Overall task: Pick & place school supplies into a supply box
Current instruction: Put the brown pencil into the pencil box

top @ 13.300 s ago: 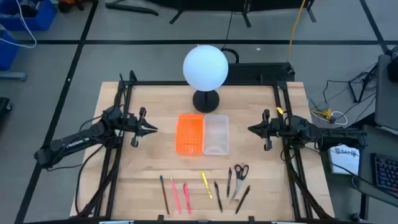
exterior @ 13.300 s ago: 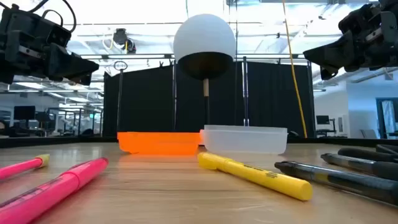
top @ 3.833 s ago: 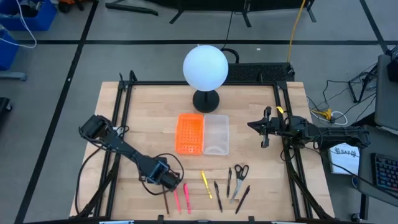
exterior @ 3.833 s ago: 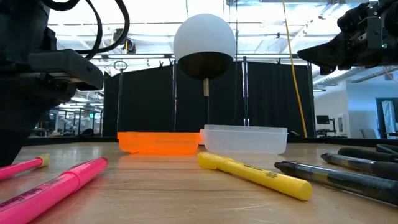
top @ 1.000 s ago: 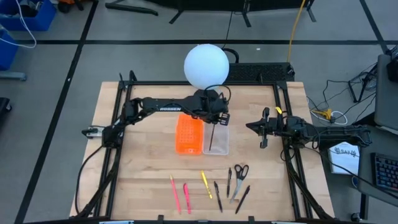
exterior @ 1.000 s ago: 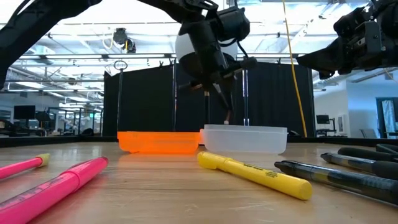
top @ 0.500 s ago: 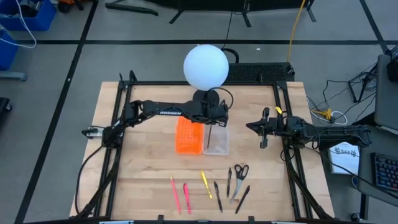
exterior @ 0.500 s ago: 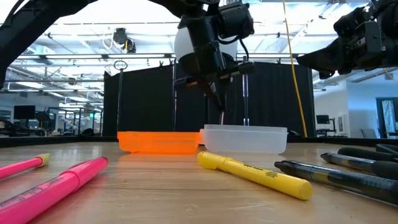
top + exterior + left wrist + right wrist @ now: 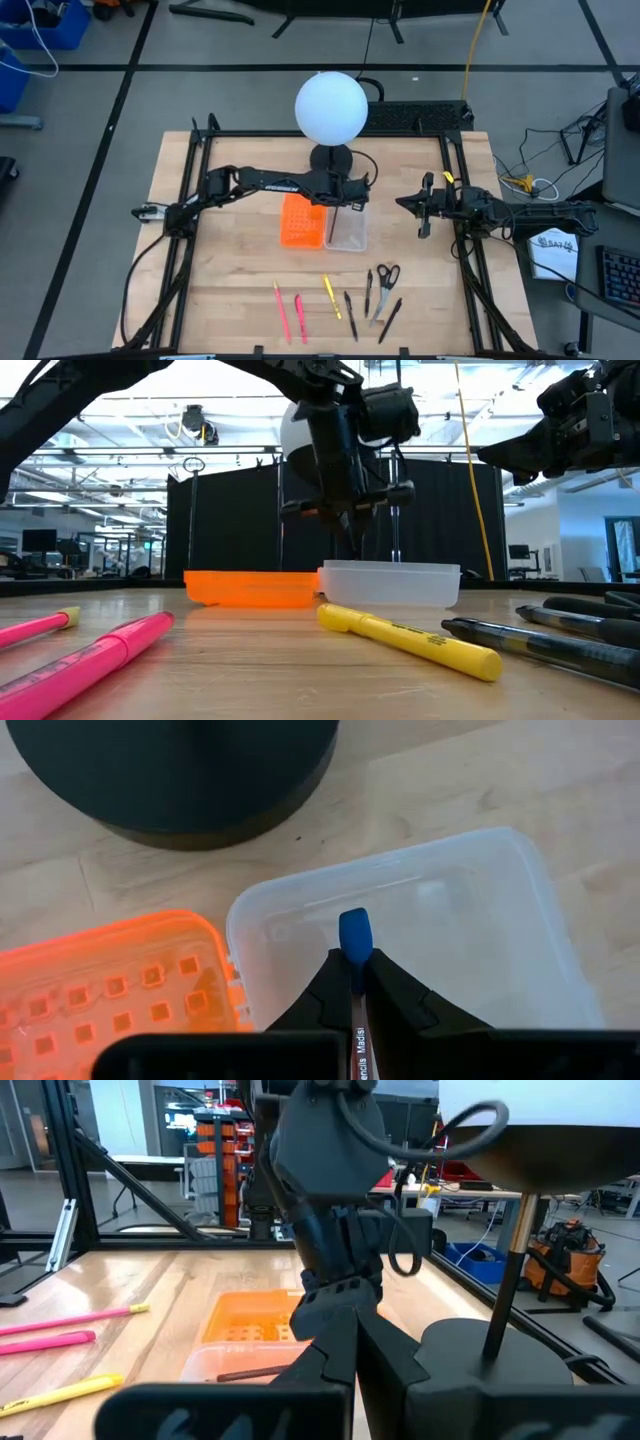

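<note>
Your left gripper [image 9: 352,982] pinches a brown pencil [image 9: 354,942] tight, right over the supply box [image 9: 480,920]. Next, open up and drop it in. Your right gripper [image 9: 424,207] waits aside; I cannot tell its grip.

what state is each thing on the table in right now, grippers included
left gripper: shut on brown pencil, over the tray
brown pencil with blue eraser: held, not yet released
clear plastic rectangular tray: upright, pencil dipping into it
orange perforated tray: empty, beside clear tray
right gripper: waiting at the table's right side
pens, pencils and scissors: lying loose on the table
</note>
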You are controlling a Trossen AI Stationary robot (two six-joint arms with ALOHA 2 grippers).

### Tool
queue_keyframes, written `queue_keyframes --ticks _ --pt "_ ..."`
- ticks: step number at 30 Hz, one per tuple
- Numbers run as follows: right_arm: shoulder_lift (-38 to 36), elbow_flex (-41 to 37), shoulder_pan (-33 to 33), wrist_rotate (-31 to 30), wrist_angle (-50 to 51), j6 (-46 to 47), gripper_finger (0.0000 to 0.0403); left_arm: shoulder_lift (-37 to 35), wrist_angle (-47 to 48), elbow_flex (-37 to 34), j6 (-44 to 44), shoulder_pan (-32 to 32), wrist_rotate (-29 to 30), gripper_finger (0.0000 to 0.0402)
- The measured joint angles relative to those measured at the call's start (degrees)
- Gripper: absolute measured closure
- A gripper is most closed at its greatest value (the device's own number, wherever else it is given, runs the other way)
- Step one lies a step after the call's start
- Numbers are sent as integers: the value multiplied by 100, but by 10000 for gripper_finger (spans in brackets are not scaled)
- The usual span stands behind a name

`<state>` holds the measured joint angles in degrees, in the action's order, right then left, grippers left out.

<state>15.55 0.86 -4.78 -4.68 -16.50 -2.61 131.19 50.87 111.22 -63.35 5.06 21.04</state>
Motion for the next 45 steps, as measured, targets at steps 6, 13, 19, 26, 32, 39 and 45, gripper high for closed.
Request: queue_keyframes --ticks 6,13,19,26,32,39,45 --pt "0 0 0 -1 1 -3 403 49 4 0 2 -32 -44 387" --pt "0 1 -1 -1 4 -22 403 49 -9 -2 -15 -71 -170 367" --pt "0 1 0 -1 5 -22 403 49 -16 -2 -22 -98 -424 359" --pt "0 1 0 -1 7 -22 403 49 -120 -2 203 -210 -449 356" --pt "0 0 -2 5 9 -22 403 49 -145 -2 202 -251 -545 349" --pt "0 0 -1 15 12 -22 403 49 -88 -2 174 -258 -883 272" --pt "2 1 0 19 17 -22 403 49 -98 -2 165 -253 -944 205"
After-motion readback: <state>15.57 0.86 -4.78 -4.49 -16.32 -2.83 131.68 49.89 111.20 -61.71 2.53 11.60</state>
